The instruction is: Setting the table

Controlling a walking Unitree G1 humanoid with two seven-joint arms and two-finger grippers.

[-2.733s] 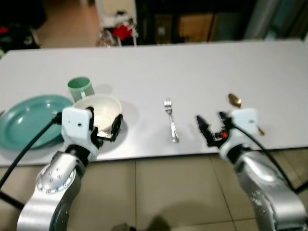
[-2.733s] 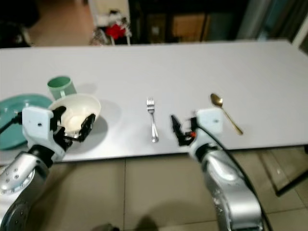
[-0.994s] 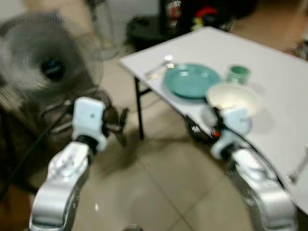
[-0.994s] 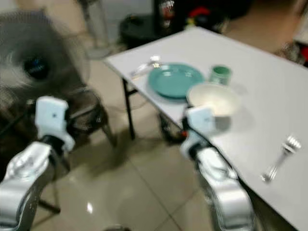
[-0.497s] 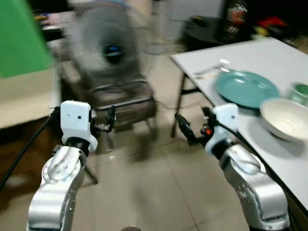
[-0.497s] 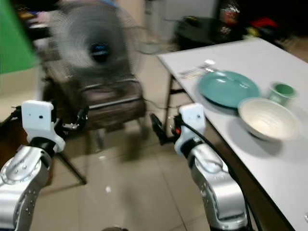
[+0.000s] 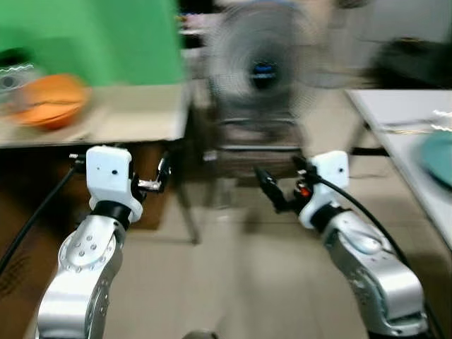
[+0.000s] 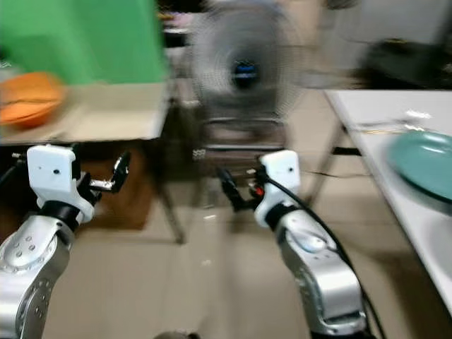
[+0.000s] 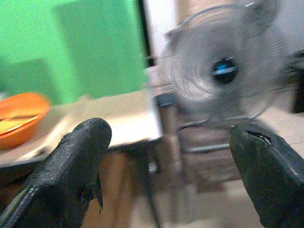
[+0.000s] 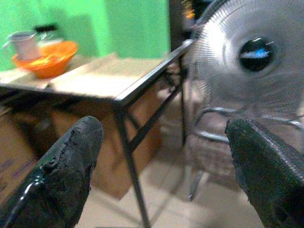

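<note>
a: left gripper [image 7: 164, 174] and right gripper [image 7: 277, 189] are both up in front of the robot over the tiled floor [image 7: 233, 282], fingers spread wide, nothing in either one.

b: where's the table stuff though?

a: teal plate [image 8: 424, 166] sits on the white surface [image 8: 367, 106] way off to the right, well apart from both grippers. straight ahead there's a fan [image 8: 244, 67], and on the left a wooden surface [image 8: 106, 113] with an orange bowl [image 8: 27, 97] in front of a green wall [image 7: 92, 39]. pretty blurry overall.

Wire-mesh metal fan [image 10: 254, 61]; rough matt black fingers [image 10: 66, 166].
</note>
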